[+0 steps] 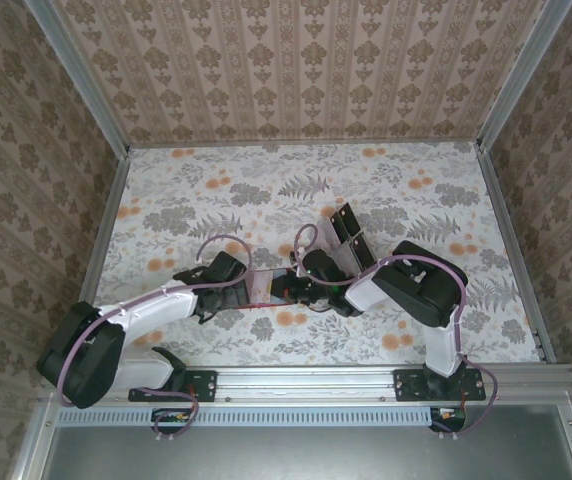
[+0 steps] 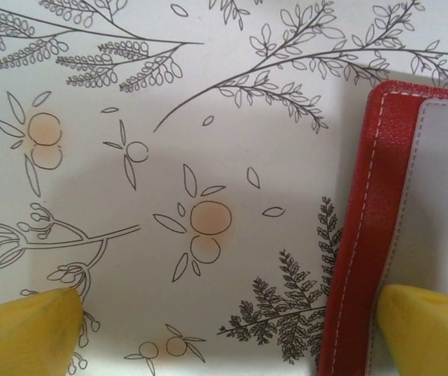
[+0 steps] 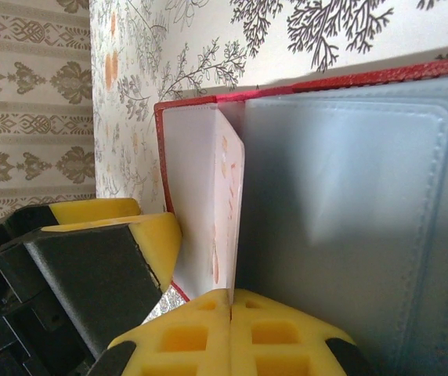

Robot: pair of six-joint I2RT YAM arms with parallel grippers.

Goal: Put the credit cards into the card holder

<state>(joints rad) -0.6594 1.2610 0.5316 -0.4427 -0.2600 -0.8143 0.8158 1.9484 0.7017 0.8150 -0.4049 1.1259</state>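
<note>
Now my left gripper [image 2: 228, 325] stands wide open, holding nothing, with one finger over the edge of the opened red card holder [image 2: 361, 235]. My right gripper [image 3: 230, 309] is closed tight, seemingly pinching a clear inner leaf of it. Black credit cards [image 1: 346, 232] lie on the table [image 1: 216, 190] just behind.

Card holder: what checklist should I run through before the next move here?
1. Card holder lying open on the table: ok.
2. Left gripper open, one finger over the holder's edge: ok.
3. Right gripper shut at the raised pocket leaf; leaf actually pinched: cannot tell.
4. A card in either gripper: not ok; the credit cards sit on the table, apart from the holder.
5. Visible grey pocket free of cards: ok.
</note>
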